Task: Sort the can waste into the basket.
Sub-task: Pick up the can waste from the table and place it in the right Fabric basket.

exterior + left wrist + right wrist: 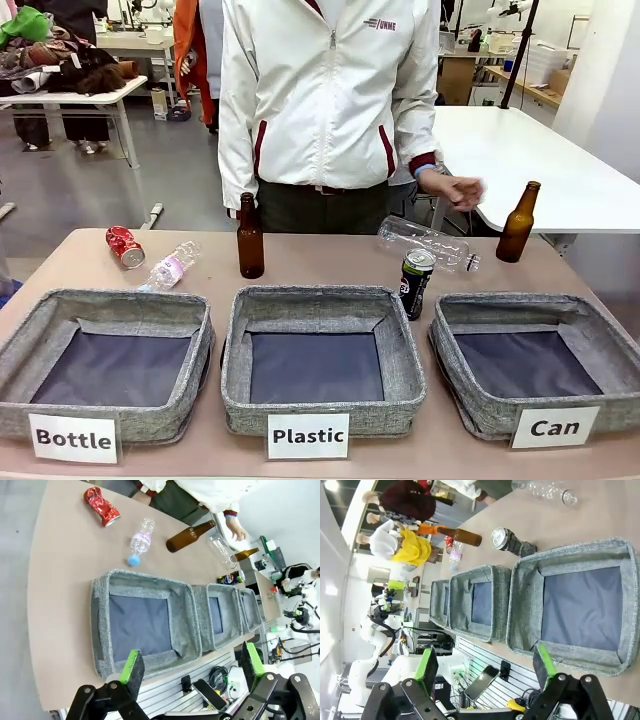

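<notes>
Near edge first: three white cards [308,436] reading Bottle, Plastic and Can, one at the front of each grey fabric basket. The print faces the robot's side, presumably so each bin can be told apart from here.

The "Can" basket [480,400] is at the right end of the row, past the "Plastic" basket [320,295] and the "Bottle" basket [120,300]. Its dark lining holds no can yet.

All the waste lies on the tabletop [330,265] beyond the baskets, on the person's side.
- The black-and-blue can [415,283] stands upright, silver top up, just behind the gap between the middle and right baskets. It is close to the "Can" basket's far-left corner.
- The red can [125,246], dented, lies on its side at the far left behind the "Bottle" basket, well apart from its target.
- A pink-labelled plastic bottle [168,268] lies beside the red can.
- One brown glass bottle [250,237] stands behind the middle basket and another brown bottle [517,222] at the far right.
- A clear bottle [428,243] lies behind the black-and-blue can.

The person's hand [455,190] is blurred, near that clear bottle. I cannot tell whether it is touching.

The left jaws are released, green pads [132,666] wide apart with nothing between them, hanging over the near edge by the "Bottle" basket. The right jaws are likewise released, pads [545,662] spread, over the "Can" basket's near wall.

Judgement: sorting has not begun. The black-and-blue can is a short carry for the right arm, while the red can must cross the whole row.
</notes>
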Tool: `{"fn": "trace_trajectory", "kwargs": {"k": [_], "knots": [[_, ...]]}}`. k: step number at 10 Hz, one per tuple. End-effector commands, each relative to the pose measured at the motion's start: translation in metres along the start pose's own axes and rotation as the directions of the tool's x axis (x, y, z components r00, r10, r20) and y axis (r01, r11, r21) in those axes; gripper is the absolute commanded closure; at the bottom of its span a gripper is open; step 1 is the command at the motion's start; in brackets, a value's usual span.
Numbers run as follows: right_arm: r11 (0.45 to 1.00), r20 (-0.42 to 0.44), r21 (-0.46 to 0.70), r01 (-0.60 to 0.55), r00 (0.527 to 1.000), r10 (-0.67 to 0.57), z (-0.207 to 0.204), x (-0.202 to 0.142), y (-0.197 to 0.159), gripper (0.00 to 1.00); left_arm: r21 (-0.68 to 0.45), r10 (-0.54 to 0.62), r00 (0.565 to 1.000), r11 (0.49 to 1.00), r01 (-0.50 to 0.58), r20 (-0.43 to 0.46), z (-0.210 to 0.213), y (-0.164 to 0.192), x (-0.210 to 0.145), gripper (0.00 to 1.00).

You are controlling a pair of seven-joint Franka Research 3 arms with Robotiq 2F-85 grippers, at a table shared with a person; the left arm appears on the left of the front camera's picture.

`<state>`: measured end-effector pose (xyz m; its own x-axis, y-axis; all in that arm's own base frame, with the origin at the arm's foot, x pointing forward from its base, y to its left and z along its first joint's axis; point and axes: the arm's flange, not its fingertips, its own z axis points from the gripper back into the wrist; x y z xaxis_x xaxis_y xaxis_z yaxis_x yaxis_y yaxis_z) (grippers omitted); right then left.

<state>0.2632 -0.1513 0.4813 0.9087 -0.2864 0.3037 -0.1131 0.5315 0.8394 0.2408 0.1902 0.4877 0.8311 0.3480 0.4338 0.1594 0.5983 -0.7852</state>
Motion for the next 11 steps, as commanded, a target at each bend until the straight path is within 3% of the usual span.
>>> {"fn": "trace_trajectory", "kwargs": {"k": [1,4,5,7,9,11], "knots": [[1.0,0.01,0.018,-0.023,1.0,0.023,0.004,0.002,0.001,0.0,-0.018,-0.022,1.0,1.0,0.022,0.008,0.002,0.0,0.0,0.0],[1.0,0.01,0.018,-0.023,1.0,0.023,0.004,0.002,0.001,0.0,0.0,-0.003,1.0,1.0,0.003,-0.001,0.002,-0.002,-0.001,0.0],[1.0,0.01,0.018,-0.023,1.0,0.023,0.004,0.002,0.001,0.0,0.004,-0.042,0.999,0.999,0.042,-0.01,-0.003,-0.008,0.013,0.0],[1.0,0.01,0.018,-0.023,1.0,0.023,0.004,0.002,0.001,0.0,-0.014,-0.149,0.969,0.989,0.15,-0.199,-0.032,-0.021,0.061,0.0],[1.0,0.01,0.018,-0.023,1.0,0.023,0.004,0.002,0.001,0.0,0.017,-0.152,0.943,0.986,0.164,-0.295,-0.069,-0.028,0.108,0.0],[1.0,0.01,0.018,-0.023,1.0,0.023,0.004,0.002,0.001,0.0,0.107,-0.081,0.939,0.987,0.123,-0.334,-0.111,-0.027,0.152,0.0]]}}
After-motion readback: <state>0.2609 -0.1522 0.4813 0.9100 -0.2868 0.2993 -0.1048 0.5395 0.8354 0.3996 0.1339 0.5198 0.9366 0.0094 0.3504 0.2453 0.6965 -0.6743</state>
